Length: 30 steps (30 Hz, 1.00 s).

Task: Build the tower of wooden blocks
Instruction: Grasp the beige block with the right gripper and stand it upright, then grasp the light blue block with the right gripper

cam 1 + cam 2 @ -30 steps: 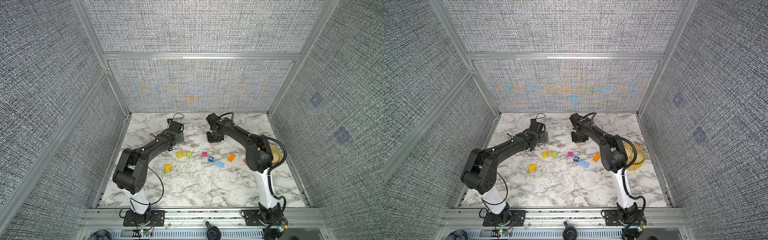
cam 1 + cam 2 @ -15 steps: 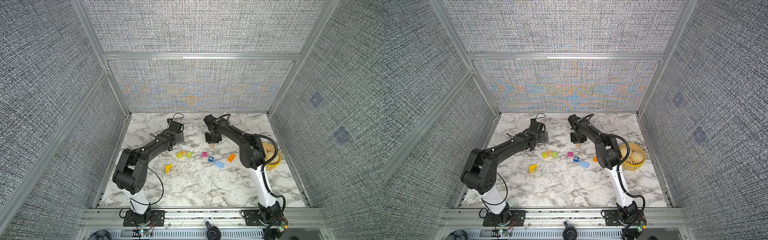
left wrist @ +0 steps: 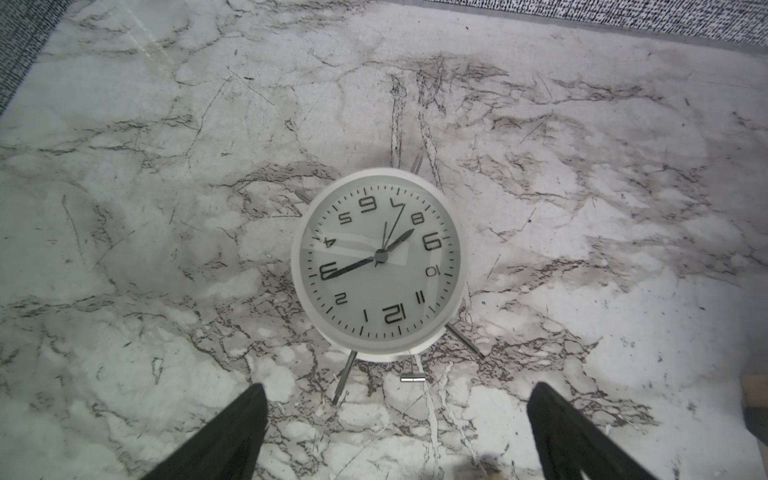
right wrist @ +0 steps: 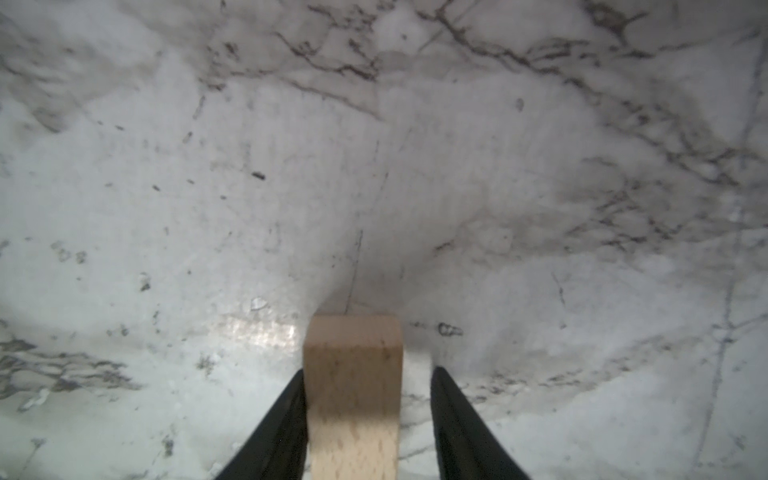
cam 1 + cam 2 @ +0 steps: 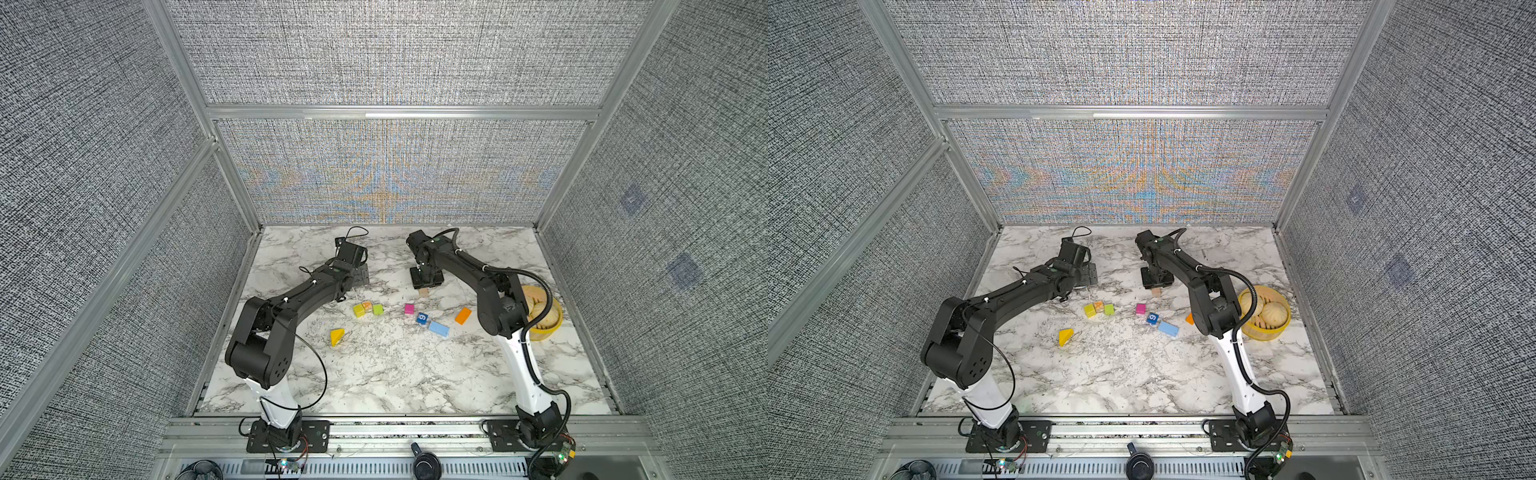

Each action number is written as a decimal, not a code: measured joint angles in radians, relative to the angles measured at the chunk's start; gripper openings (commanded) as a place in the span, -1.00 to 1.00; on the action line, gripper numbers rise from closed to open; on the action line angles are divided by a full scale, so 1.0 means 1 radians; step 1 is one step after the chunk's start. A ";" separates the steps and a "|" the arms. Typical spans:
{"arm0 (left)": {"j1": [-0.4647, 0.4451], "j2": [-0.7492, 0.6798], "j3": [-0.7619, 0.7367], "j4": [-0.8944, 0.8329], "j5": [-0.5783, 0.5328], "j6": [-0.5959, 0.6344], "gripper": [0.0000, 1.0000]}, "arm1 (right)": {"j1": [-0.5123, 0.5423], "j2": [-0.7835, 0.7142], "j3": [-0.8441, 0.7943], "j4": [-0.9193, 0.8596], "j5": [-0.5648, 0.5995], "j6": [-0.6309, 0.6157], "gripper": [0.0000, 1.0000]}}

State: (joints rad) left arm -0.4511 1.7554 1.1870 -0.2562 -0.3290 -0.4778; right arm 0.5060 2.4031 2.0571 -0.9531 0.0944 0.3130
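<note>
Tan block (image 4: 353, 374): prob light, stiff, slick wood; pinch flat sides. R fingers (image 4: 282, 428) parted round it, L fingers (image 3: 232, 436) wide apart.

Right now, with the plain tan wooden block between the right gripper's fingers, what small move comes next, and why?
Probably lift the right gripper straight up. The plain tan wooden block seems to stand on the marble table, and one finger stands apart from it, so it looks free; a sideways pull could tip it.
</note>
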 measured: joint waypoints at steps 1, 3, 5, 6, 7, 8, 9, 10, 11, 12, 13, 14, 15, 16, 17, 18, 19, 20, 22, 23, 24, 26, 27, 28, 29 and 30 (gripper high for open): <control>0.000 0.000 0.000 0.000 0.009 0.003 0.97 | 0.000 -0.002 0.000 0.000 -0.002 -0.007 0.15; 0.000 0.003 0.007 -0.004 0.020 0.007 0.97 | 0.003 -0.011 0.000 -0.004 -0.007 -0.023 0.19; 0.000 0.010 0.025 -0.008 0.035 0.011 0.97 | 0.003 -0.040 -0.015 -0.003 -0.008 -0.044 0.20; 0.000 0.012 0.034 -0.011 0.041 0.012 0.97 | 0.004 -0.062 -0.031 0.000 -0.008 -0.058 0.20; -0.001 0.013 0.043 -0.019 0.045 0.015 0.97 | 0.004 -0.088 -0.050 0.002 -0.010 -0.070 0.20; -0.001 0.013 0.051 -0.029 0.048 0.017 0.97 | 0.005 -0.117 -0.079 0.013 -0.011 -0.085 0.20; -0.002 0.011 0.055 -0.035 0.055 0.018 0.97 | 0.005 -0.150 -0.114 0.025 -0.011 -0.096 0.20; -0.002 0.005 0.055 -0.044 0.068 0.019 0.97 | 0.007 -0.193 -0.167 0.045 -0.014 -0.113 0.20; -0.004 -0.004 0.050 -0.053 0.080 0.023 0.97 | 0.010 -0.243 -0.226 0.064 -0.018 -0.127 0.20; -0.006 -0.013 0.043 -0.057 0.095 0.023 0.97 | 0.011 -0.283 -0.272 0.078 -0.019 -0.140 0.19; -0.010 -0.026 0.035 -0.061 0.113 0.023 0.97 | 0.012 -0.336 -0.331 0.101 -0.026 -0.155 0.18; -0.016 -0.035 0.029 -0.063 0.124 0.023 0.97 | 0.013 -0.386 -0.386 0.122 -0.034 -0.170 0.14; -0.024 -0.041 0.026 -0.066 0.129 0.023 0.97 | 0.013 -0.420 -0.427 0.140 -0.044 -0.182 0.10; -0.035 -0.047 0.024 -0.076 0.138 0.022 0.97 | 0.013 -0.458 -0.472 0.158 -0.051 -0.192 0.06; -0.048 -0.052 0.023 -0.087 0.146 0.022 0.97 | 0.014 -0.488 -0.516 0.175 -0.058 -0.201 0.03; -0.061 -0.059 0.021 -0.094 0.146 0.021 0.97 | 0.015 -0.507 -0.547 0.187 -0.063 -0.207 0.02; -0.072 -0.066 0.018 -0.104 0.148 0.021 0.97 | 0.015 -0.526 -0.583 0.196 -0.072 -0.211 0.01; -0.085 -0.077 0.009 -0.107 0.149 0.016 0.97 | 0.015 -0.542 -0.616 0.210 -0.077 -0.212 0.02; -0.098 -0.097 -0.009 -0.119 0.159 0.009 0.97 | 0.018 -0.572 -0.677 0.225 -0.083 -0.214 0.03; -0.103 -0.105 -0.018 -0.125 0.166 0.005 0.97 | 0.021 -0.586 -0.703 0.231 -0.088 -0.214 0.05; -0.105 -0.109 -0.023 -0.128 0.171 0.005 0.97 | 0.026 -0.596 -0.725 0.235 -0.088 -0.214 0.08; -0.115 -0.113 -0.026 -0.140 0.175 0.002 0.97 | 0.041 -0.611 -0.763 0.248 -0.093 -0.215 0.13; -0.119 -0.114 -0.026 -0.143 0.175 0.002 0.97 | 0.048 -0.615 -0.777 0.253 -0.091 -0.217 0.15; -0.125 -0.117 -0.026 -0.146 0.181 0.002 0.97 | 0.056 -0.617 -0.792 0.254 -0.084 -0.218 0.16; -0.130 -0.122 -0.027 -0.150 0.185 0.002 0.97 | 0.063 -0.618 -0.803 0.255 -0.075 -0.222 0.17; -0.132 -0.129 -0.031 -0.152 0.187 0.002 0.97 | 0.068 -0.618 -0.814 0.256 -0.069 -0.224 0.18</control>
State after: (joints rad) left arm -0.5831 1.6264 1.1564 -0.4084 -0.1417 -0.4763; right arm 0.5739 1.7855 1.2434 -0.6975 0.0250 0.0891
